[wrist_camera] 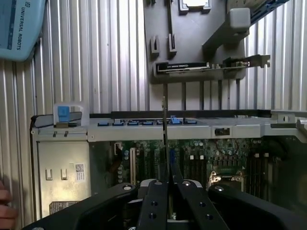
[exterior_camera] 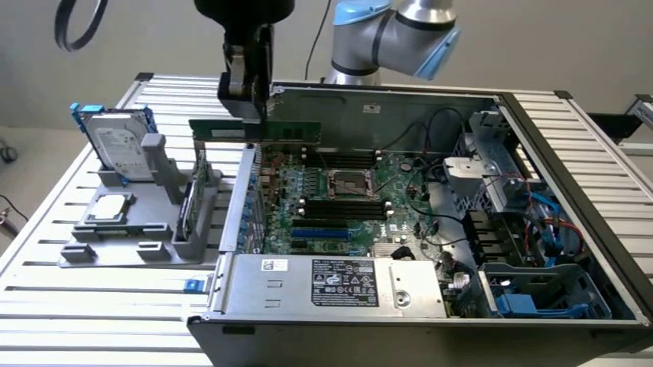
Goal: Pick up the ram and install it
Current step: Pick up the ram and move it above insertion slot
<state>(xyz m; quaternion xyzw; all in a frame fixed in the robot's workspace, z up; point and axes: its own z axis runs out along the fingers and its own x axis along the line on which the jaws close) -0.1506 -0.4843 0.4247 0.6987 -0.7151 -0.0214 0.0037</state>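
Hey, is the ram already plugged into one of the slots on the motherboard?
No, the gripper holds the ram up in the air, well clear of the motherboard and its slots.

The worktop (exterior_camera: 61, 306) is ribbed, matt metal; the computer case (exterior_camera: 408, 107) bare grey sheet metal. The ram (exterior_camera: 290, 131) is green circuit board, the hand (exterior_camera: 250, 118) matt black.

Silver-grey arm (exterior_camera: 420, 14) with pale blue joint caps (exterior_camera: 359, 14), black end effector (exterior_camera: 250, 115).
Slim black fingers (wrist_camera: 155, 206) dotted with small round screws, set on a broad black housing (wrist_camera: 249, 211) with rounded shoulders; one blue cap (wrist_camera: 17, 24) lettered "UNIVERSAL ROBOTS" in dark print; smooth rounded metal between the joints.
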